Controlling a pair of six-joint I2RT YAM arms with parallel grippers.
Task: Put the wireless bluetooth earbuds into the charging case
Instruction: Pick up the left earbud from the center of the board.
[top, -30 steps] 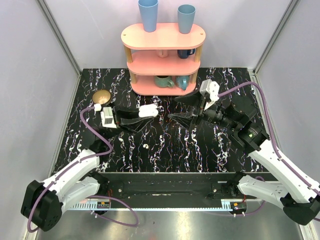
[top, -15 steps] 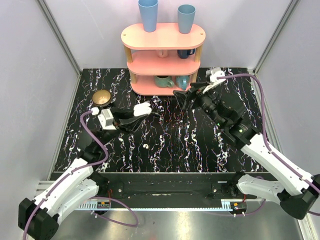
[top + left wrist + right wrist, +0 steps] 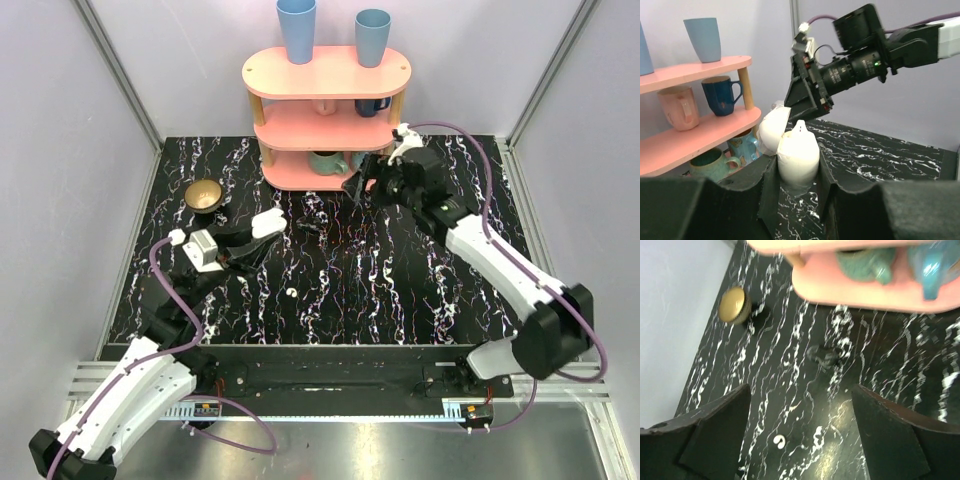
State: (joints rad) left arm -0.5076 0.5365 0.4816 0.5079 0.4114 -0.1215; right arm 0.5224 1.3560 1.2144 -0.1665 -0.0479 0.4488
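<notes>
Over the left of the table (image 3: pixel 400 300), the left gripper (image 3: pixel 256 236) is clamped on the case (image 3: pixel 797 155), lid swung open, seemingly to present its sockets, while the right gripper (image 3: pixel 362 185) hangs wide and empty near the shelf (image 3: pixel 330 135), and one earbud (image 3: pixel 290 292) lies loose nearer the bases.

Pale lilac walls (image 3: pixel 60 150) met at metal corner posts (image 3: pixel 118 75) around a black, white-veined marble tabletop (image 3: pixel 340 290). A pink three-tier shelf (image 3: pixel 330 72) stood against the back wall, just ahead of the right jaws and beyond the left jaws.
</notes>
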